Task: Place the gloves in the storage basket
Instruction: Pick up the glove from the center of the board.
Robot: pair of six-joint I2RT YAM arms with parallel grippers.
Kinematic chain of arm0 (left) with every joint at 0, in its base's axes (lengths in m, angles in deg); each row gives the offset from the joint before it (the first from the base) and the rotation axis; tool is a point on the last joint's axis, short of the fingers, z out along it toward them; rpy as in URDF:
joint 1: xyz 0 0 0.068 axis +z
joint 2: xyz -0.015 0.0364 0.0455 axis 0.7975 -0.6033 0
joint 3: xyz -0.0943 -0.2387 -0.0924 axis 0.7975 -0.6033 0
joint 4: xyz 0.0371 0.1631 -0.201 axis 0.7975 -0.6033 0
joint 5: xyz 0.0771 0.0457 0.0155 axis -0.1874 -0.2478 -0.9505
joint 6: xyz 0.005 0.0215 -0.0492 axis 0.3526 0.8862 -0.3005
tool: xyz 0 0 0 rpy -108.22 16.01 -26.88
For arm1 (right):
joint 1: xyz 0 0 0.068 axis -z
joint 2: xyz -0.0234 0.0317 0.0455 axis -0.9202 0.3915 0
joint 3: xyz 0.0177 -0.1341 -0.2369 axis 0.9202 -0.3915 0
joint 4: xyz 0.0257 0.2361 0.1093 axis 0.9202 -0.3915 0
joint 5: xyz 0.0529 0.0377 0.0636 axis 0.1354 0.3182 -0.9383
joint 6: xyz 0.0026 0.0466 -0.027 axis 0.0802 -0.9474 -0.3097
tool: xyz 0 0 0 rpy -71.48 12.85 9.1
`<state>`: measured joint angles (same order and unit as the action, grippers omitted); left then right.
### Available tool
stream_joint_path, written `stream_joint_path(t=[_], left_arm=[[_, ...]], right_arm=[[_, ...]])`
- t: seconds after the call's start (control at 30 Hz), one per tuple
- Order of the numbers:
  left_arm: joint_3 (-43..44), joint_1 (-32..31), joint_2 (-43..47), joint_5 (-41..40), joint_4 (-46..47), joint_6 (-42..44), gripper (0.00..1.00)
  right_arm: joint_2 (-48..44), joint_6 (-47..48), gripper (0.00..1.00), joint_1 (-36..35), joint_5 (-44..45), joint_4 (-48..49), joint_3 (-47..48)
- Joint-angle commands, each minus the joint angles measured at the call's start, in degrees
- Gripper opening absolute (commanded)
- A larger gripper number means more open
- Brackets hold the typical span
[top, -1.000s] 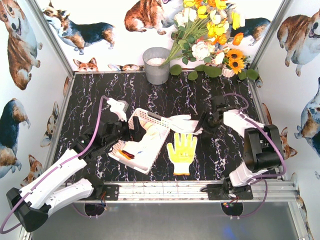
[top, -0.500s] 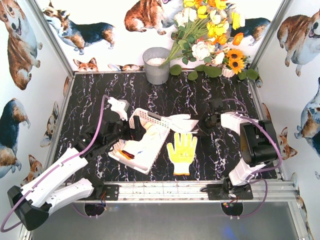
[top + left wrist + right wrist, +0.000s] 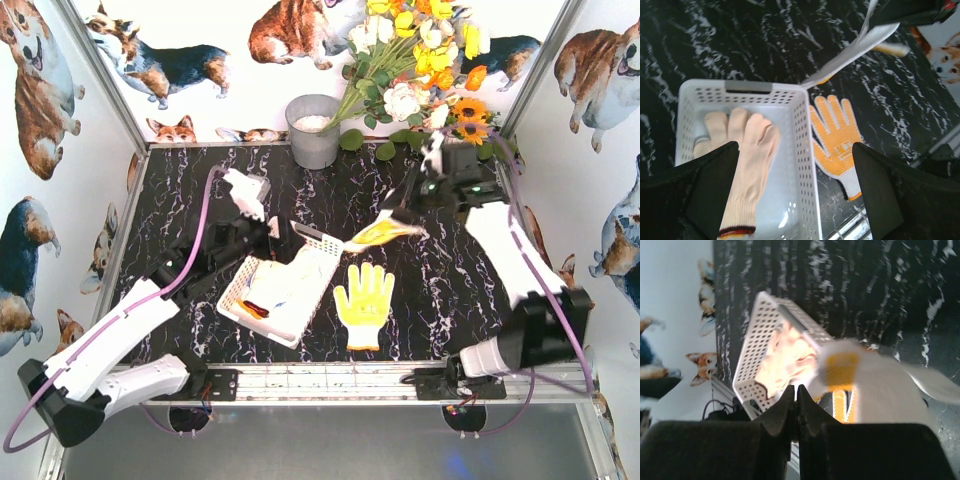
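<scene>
The white storage basket (image 3: 322,290) (image 3: 800,150) (image 3: 752,345) lies left of centre with a cream glove (image 3: 285,285) (image 3: 747,160) inside, its cuff trimmed red. My left gripper (image 3: 262,240) (image 3: 795,200) hovers open above the basket's far end. A yellow-palmed glove (image 3: 365,300) (image 3: 835,130) lies flat on the table to the right of the basket. My right gripper (image 3: 398,215) (image 3: 796,390) is raised beyond the basket's far right corner. It is shut on a white glove with a yellow palm (image 3: 385,233) (image 3: 860,47) (image 3: 875,385), which hangs blurred in the air.
A grey metal bucket (image 3: 313,130) stands at the back centre and a bunch of flowers (image 3: 415,70) leans at the back right. White walls with corgi pictures close in three sides. An aluminium rail (image 3: 400,378) runs along the near edge.
My right gripper has shut on the glove that lay at the basket's far right corner and lifted it up and back. My left gripper has shifted slightly farther back over the basket.
</scene>
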<state>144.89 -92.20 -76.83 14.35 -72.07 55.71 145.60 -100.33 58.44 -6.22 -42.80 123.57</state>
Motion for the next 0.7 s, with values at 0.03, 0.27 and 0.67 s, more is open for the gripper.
stream_joint_path(t=[0.03, 0.27, 0.67], left_arm=[[3.47, -0.38, -3.11, 11.56, 7.70, 2.18, 0.89], [4.20, -1.39, -6.21, 23.73, 16.27, 0.11, 0.89], [-0.21, -17.97, -12.65, 10.00, 24.58, -0.21, 0.81]], right_arm=[[-8.00, 7.14, 0.00, 0.08, -7.99, -12.02, 8.52], [-17.28, -0.22, 0.00, 0.08, -14.59, -8.85, 7.80], [-23.45, -12.87, 0.00, 0.07, -16.63, 0.01, 5.01]])
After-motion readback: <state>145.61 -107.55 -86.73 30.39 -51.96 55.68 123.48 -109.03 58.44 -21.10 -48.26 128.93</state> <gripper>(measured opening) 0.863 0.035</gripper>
